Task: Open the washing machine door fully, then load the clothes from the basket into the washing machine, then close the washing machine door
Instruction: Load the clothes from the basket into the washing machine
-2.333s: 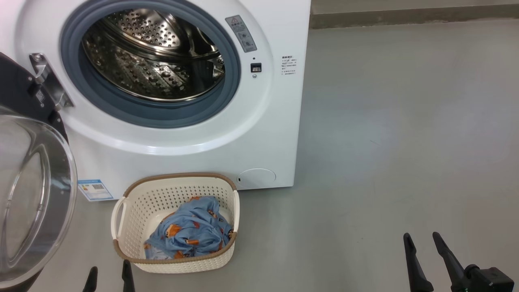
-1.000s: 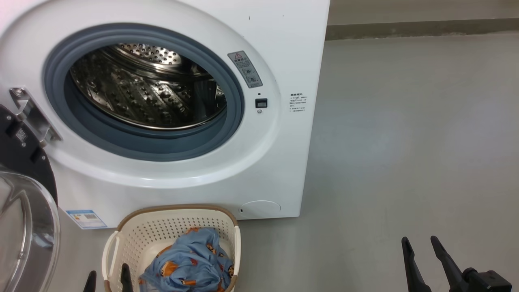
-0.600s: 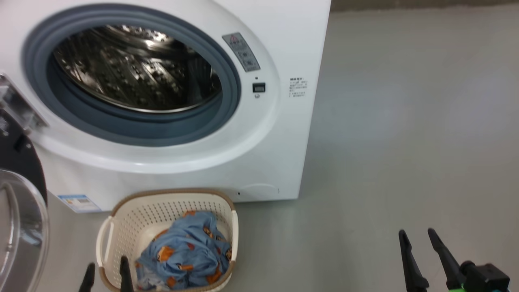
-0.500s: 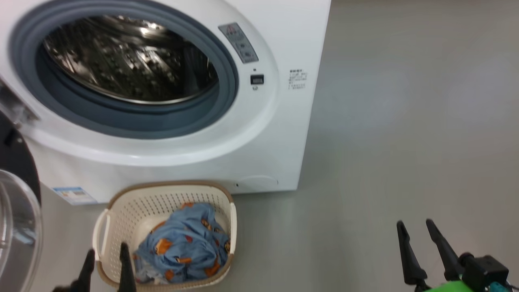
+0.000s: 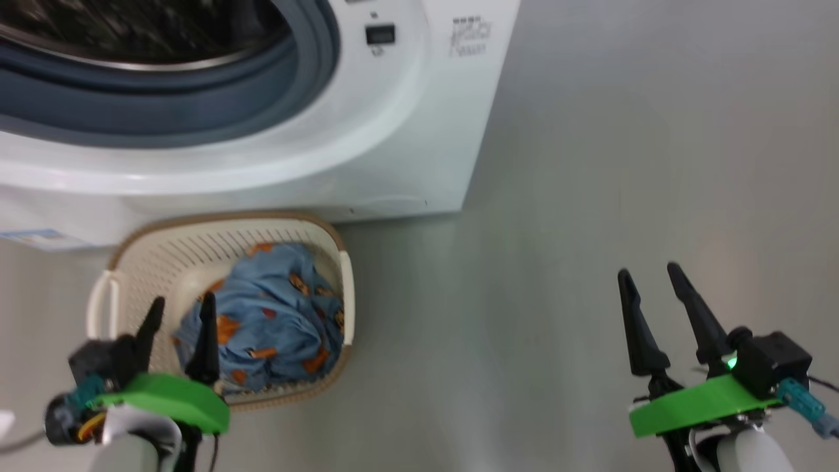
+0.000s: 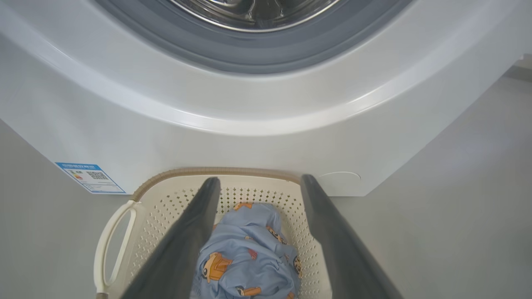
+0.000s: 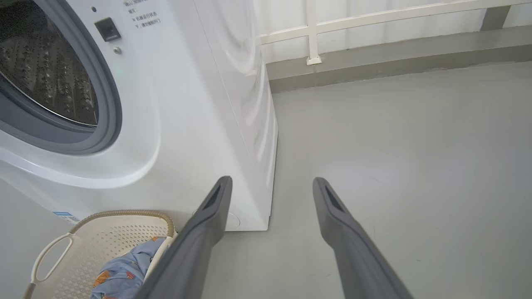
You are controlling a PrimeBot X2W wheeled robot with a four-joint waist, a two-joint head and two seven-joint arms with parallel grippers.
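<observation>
— What was the biggest thing in front of you?

— The washing machine [image 5: 406, 131]. Its round mouth stood uncovered, with the grey-blue gasket [image 5: 196, 98] ringing the steel drum [image 7: 45, 70].

— And below it?

— The basket [image 5: 164, 255] sat on the grey floor [image 5: 623, 164], just in front of the washing machine's lower front. I couldn't tell whether it touched the panel. The clothes [image 5: 275, 314] lay bundled inside it, blue cloth with orange figures, heaped toward the side nearer the washing machine's right corner.

— Where were you?

— My left fingers [image 5: 206, 334] were spread apart and pinched nothing. They hung over the basket, pointing toward the washing machine. From my left wrist they framed the bundle between them, and I couldn't make out any contact with the cloth. My right fingers [image 5: 639, 328] were spread too, and empty. They were over bare floor, well out past the washing machine's right corner.

— Anything smaller?

— A round flap [image 6: 338, 182] low on the washing machine's front, to the right of the basket. A small blue label [image 6: 89, 176] was low on the same front, to the left.
</observation>
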